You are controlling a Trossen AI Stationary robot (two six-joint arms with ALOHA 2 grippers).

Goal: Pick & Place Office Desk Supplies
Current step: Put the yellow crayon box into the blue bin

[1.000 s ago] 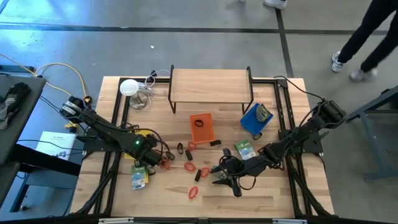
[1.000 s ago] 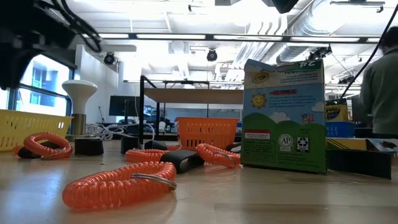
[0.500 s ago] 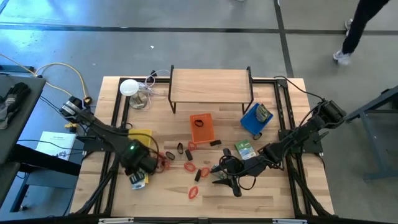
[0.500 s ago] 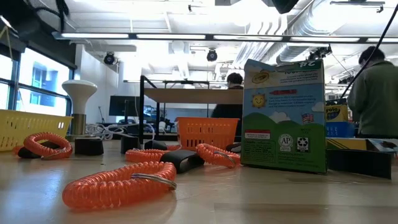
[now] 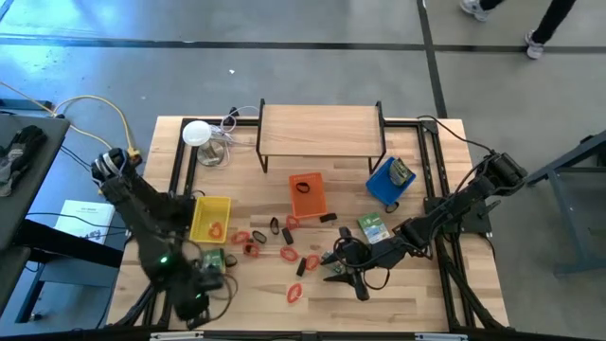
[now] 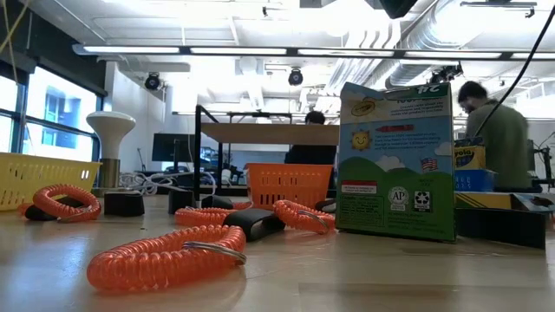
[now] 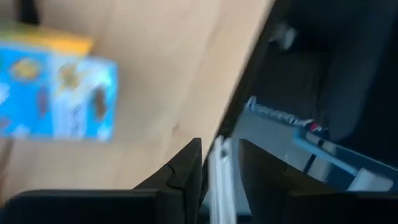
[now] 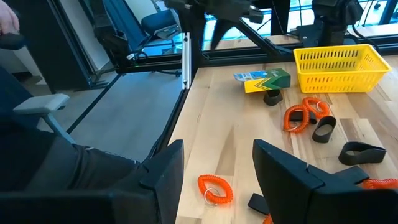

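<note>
So far, from where I sit, only part of the sorting looks done. On the desk (image 5: 407,294) the yellow tray (image 5: 210,219) holds one red-orange coil (image 5: 217,228), the orange tray (image 5: 307,194) has a dark ring in it, and the blue tray (image 5: 387,180) carries a green packet (image 5: 401,171).

Most of the supplies lie loose on the wood between the arms. I count one crayon box (image 5: 371,228) just beside my right arm and another (image 5: 211,259) near my left. Several more coils (image 5: 293,293) are scattered across the middle, with small black clips (image 5: 301,268) among them.

My left claw (image 7: 210,163) sits off the near left corner of the desk, fingers close together with only a narrow gap and nothing between them. My right claw (image 8: 217,163) hovers well above the near middle, jaws apart and empty.

I judge well over half is left to place.
</note>
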